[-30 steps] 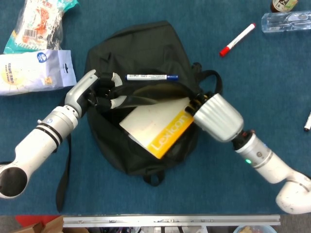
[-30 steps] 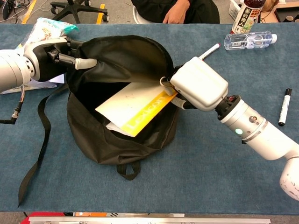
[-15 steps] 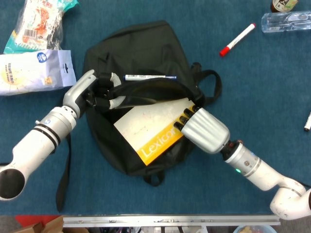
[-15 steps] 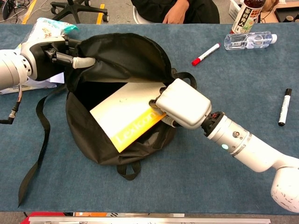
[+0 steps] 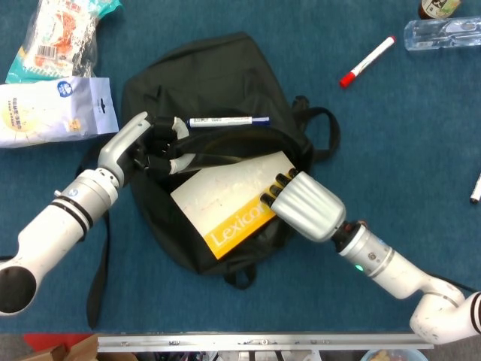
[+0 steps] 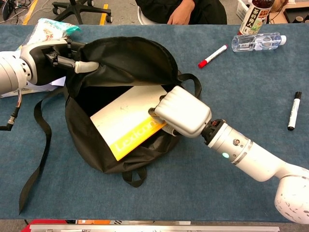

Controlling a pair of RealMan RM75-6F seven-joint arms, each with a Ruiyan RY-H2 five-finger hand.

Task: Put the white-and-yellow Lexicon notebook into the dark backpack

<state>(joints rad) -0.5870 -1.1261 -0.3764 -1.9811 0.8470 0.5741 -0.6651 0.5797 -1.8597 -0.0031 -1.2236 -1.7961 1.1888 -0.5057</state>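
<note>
Notebook (image 6: 126, 126) half inside backpack (image 6: 125, 58), yellow edge out. Right hand (image 6: 181, 111) gripping its near corner, probably pinched. Left hand (image 6: 53, 58) clutching the flap open. Stiff, light, slick-covered; best held by the edge.

The one word that could be read was "Lexicon", printed in white letters along the yellow band of the white-and-yellow notebook (image 5: 229, 201), and it showed in both views. The small print on the white pen with a blue cap (image 5: 228, 120), on the white snack bag (image 5: 46, 110) and on the dark bottle's label (image 6: 256, 16) was too small to read.
</note>
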